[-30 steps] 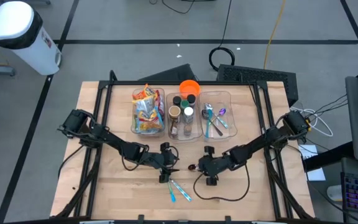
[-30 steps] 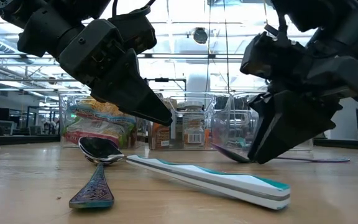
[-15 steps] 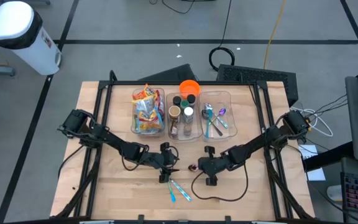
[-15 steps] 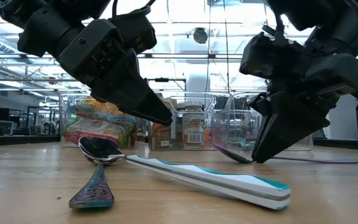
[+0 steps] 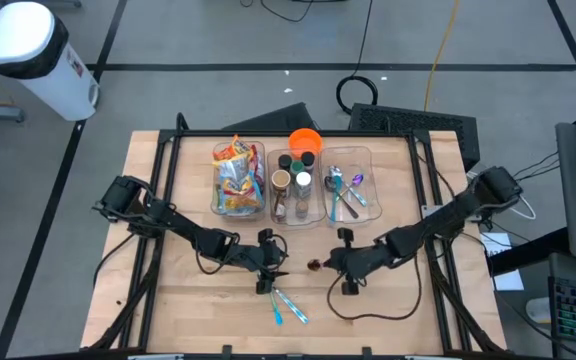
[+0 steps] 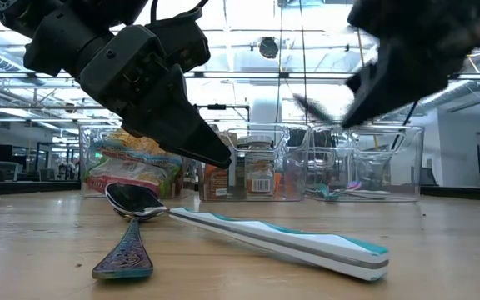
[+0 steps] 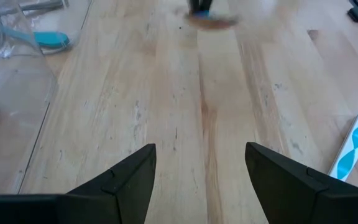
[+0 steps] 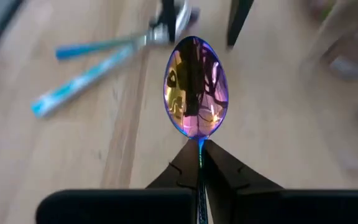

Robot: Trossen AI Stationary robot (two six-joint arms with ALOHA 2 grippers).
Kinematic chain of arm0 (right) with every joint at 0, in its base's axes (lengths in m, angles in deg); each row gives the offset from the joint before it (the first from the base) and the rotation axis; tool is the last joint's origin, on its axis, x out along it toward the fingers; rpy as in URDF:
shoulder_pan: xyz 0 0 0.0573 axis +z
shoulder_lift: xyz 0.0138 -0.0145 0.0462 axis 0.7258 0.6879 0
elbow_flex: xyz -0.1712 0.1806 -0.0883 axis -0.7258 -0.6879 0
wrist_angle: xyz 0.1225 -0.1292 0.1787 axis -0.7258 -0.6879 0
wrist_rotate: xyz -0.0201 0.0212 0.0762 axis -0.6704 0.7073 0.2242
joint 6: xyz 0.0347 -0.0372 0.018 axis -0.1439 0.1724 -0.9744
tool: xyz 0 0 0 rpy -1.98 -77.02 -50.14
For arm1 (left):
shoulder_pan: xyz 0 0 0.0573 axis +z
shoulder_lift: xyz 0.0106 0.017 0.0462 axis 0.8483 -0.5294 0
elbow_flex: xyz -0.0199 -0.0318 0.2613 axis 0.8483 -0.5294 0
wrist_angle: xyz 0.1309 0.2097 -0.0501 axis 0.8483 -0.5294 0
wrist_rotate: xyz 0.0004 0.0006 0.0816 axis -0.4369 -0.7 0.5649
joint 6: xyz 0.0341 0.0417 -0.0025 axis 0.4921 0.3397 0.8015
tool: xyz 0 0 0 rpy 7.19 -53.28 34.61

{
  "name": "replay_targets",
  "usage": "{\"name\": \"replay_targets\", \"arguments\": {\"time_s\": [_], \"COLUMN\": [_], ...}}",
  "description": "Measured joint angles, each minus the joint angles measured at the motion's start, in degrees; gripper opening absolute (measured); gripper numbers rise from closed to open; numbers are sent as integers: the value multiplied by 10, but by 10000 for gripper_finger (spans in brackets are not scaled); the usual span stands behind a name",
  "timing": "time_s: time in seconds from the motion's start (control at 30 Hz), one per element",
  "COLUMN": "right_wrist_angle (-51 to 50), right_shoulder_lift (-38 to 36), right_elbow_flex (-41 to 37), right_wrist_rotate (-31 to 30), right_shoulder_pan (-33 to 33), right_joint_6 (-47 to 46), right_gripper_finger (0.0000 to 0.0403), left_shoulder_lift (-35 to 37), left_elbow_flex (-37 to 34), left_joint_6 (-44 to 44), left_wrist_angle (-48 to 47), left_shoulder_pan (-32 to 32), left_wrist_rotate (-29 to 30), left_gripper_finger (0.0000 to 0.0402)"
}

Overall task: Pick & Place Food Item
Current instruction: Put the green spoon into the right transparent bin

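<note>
One shiny rainbow-coloured metal spoon (image 8: pixel 196 103) sits pinched in the right gripper (image 8: pixel 199 163), whose two dark fingers are squeezed tight on its thin handle. In the high view that gripper (image 5: pixel 336 264) is near the middle of the wooden table (image 5: pixel 183 305), and the spoon's bowl (image 5: pixel 315 266) pokes out from it toward the left arm. In the low view the right gripper (image 6: pixel 372 90) is up in the air, above the table top, and it looks blurry.

Just beside it, the left gripper (image 5: pixel 280 273) waits low over the table with its fingers (image 7: pixel 126 180) spread apart and nothing between them. Two more things lie on the wood in front of it: a dark metal spoon with a patterned handle (image 6: pixel 128 231) and a white and teal striped utensil (image 6: pixel 294 240). They touch each other.

Three clear plastic bins stand in a row at the far side of the table. The first bin (image 5: pixel 259 205) holds bright snack bags (image 5: pixel 234 175). The middle bin (image 5: pixel 320 213) holds small jars and bottles (image 5: pixel 293 182). The last bin (image 5: pixel 370 192) holds more spoons (image 5: pixel 341 191). An orange bowl (image 5: pixel 304 140) sits just behind the middle bin.
</note>
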Motion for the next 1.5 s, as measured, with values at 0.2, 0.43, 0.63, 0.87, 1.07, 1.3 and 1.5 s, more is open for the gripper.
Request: {"name": "replay_targets", "arguments": {"time_s": [0.2, 0.43, 0.63, 0.87, 1.07, 1.3, 1.5], "right_wrist_angle": [8, 10, 0, -43, -43, 93, 164], "right_shoulder_lift": [-78, -175, -223, -230, -230, -229, -229], "right_elbow_flex": [0, 0, 0, -12, -82, -197, -252], "right_wrist_rotate": [-47, -110, -194, -212, -207, -65, -40], "right_shoulder_pan": [0, -23, -75, -196, -302, -386, -411], "right_joint_6": [41, 114, 147, 64, -7, -59, -75], "right_gripper_finger": [1, 0, 0, 1, 1, 1, 1], "left_shoulder_lift": [0, 0, 0, 0, 0, 0, 0], "left_elbow_flex": [0, 0, 0, 0, 0, 0, 0], "left_joint_6": [0, 0, 0, 0, 0, 0, 0], "left_wrist_angle": [0, -1, -1, -1, -1, -1, -1], "left_shoulder_pan": [0, 0, 0, 0, 0, 0, 0], "left_wrist_rotate": [0, 0, 0, 0, 0, 0, 0], "left_gripper_finger": [255, 255, 255, 255, 255, 255, 255]}}
